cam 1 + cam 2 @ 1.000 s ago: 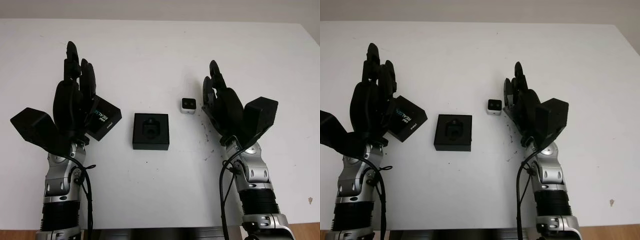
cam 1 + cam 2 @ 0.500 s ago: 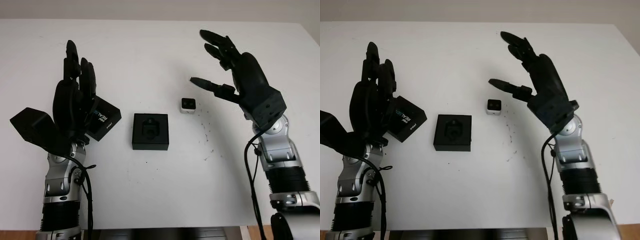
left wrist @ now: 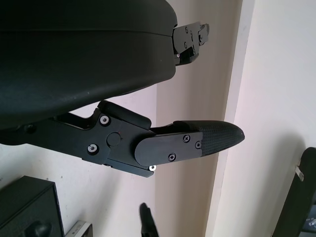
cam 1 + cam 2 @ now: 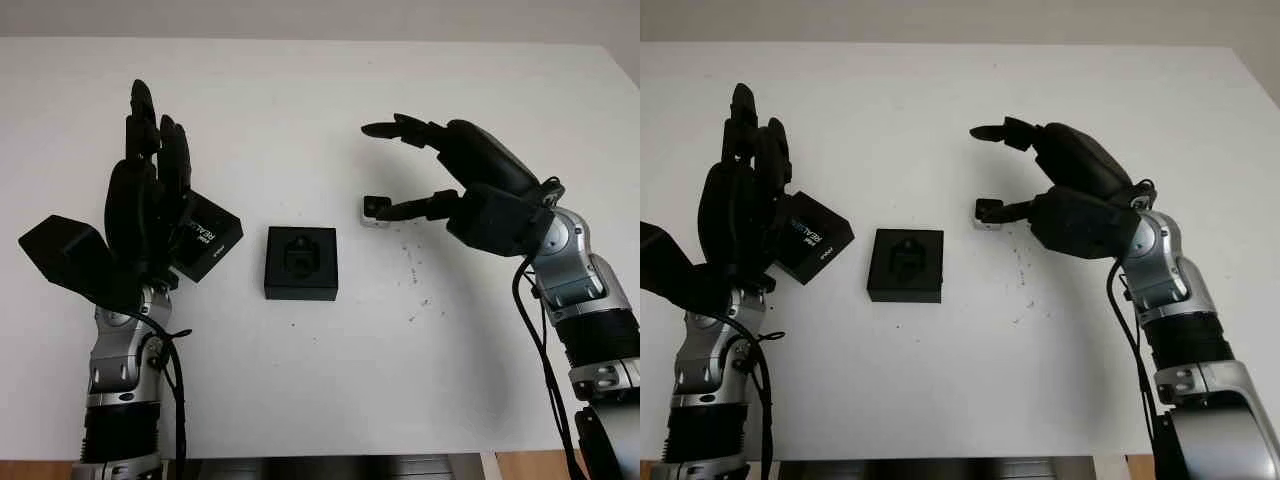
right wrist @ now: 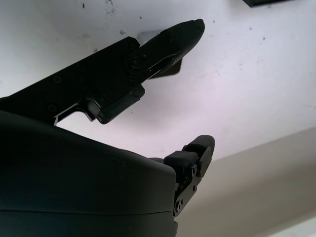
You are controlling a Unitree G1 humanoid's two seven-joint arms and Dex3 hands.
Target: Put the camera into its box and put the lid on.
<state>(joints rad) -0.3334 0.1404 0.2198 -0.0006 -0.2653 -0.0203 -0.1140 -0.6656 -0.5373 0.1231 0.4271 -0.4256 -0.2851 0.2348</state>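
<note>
1. White table (image 4: 300, 400): far edge runs along 12 o'clock, right edge visible at 2 o'clock, near edge at 6. Wide bare surface beyond and in front of the objects.
2. Open black box (image 4: 302, 262) sits at centre, square to the table edges, moulded recess facing up, clear gaps on all sides.
3. Camera (image 4: 375, 209), small and silver, at about 2 o'clock from the box, near it but apart.
4. Right hand (image 4: 455, 185) comes in from 3 o'clock, fingers uncurled, gripping nothing. One fingertip (image 5: 190, 29) is at the camera; contact can't be confirmed. The other fingers arch above it.
5. Lid (image 4: 205, 235), black with printed lettering, lies rotated at 9 o'clock from the box, partly under the left hand (image 4: 145, 215), which is open, fingers extended toward 12, holding nothing.
</note>
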